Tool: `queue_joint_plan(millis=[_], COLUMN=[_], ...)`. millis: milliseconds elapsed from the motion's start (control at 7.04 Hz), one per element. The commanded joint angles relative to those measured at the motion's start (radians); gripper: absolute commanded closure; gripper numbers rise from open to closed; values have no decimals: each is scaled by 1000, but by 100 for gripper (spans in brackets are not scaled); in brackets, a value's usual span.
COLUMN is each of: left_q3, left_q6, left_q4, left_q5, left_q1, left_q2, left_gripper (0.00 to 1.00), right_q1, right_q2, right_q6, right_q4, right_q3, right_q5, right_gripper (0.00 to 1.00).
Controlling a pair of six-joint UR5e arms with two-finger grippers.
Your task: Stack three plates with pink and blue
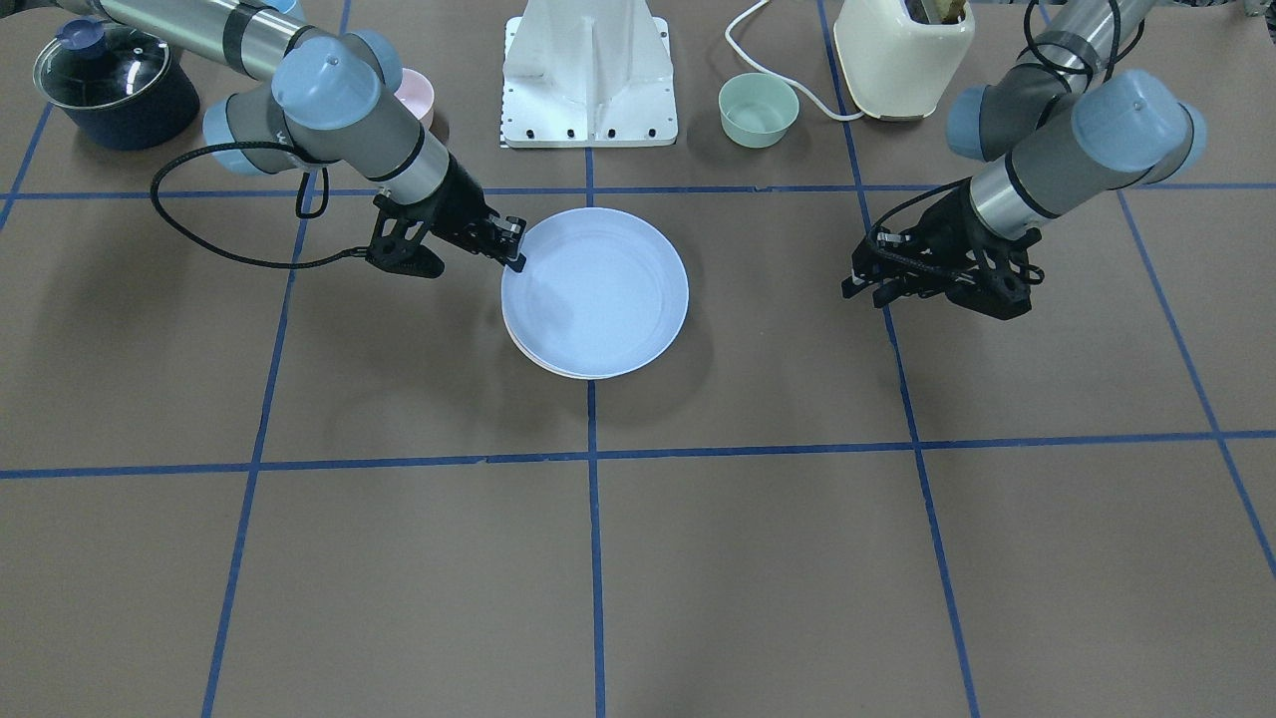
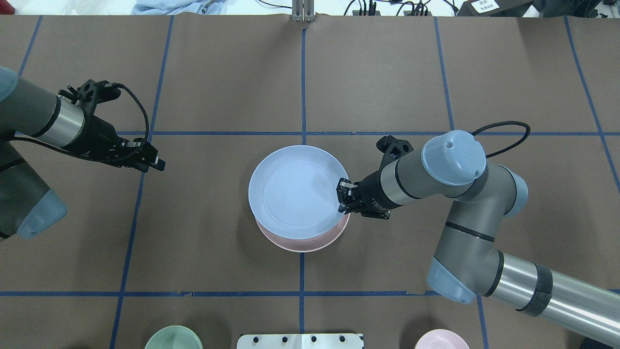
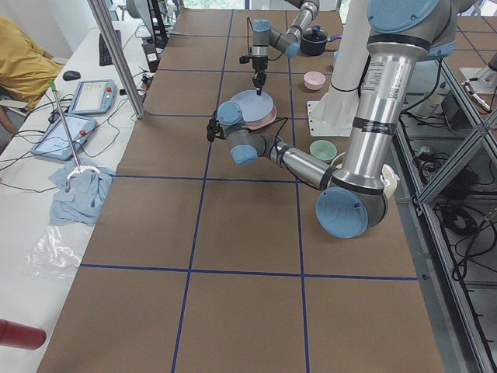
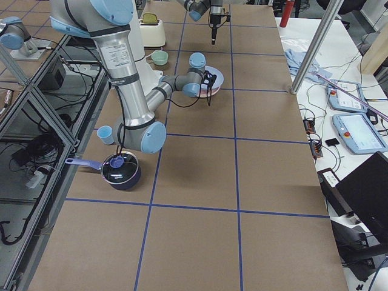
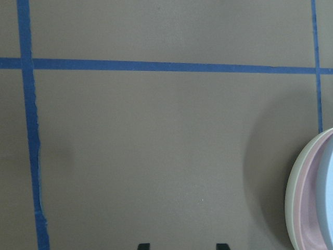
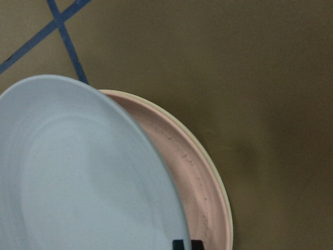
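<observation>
The right hand is clamped on the rim of the blue plate, which reaches ahead of it, off-centre above the pink plate and cream plate (left hand apart, idle). I would centre it, lower it level, then release.

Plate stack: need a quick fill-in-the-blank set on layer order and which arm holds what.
The right gripper pinches the rim of the top plate, which is ___.
The middle plate is ___.
The bottom plate is ___.
The left gripper holds ___.
Missing words: blue; pink; cream-white; nothing.
</observation>
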Motion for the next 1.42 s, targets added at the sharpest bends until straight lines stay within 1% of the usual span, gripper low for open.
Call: queue_joint_plan(millis=[0, 711, 853, 995, 1279], left_q3=[0, 0, 0, 0, -1], left_q6=[0, 0, 0, -2, -2], left_q4=[0, 0, 0, 0, 0], left_q5=[0, 0, 2, 0, 2], left_q1=[0, 0, 0, 0, 0], left_q2=[-1, 1, 1, 1, 1], left_gripper=[47, 47, 47, 47, 47], right_q1=[-5, -23, -25, -19, -19], right_q2=[-20, -17, -17, -17, -19], right_q6=[-1, 1, 1, 1, 1], right_q4=[0, 2, 6, 6, 8], right_q3=[19, 12, 8, 14, 17], right_q5=[0, -3, -3, -3, -3], right_gripper=[100, 100, 44, 0, 0])
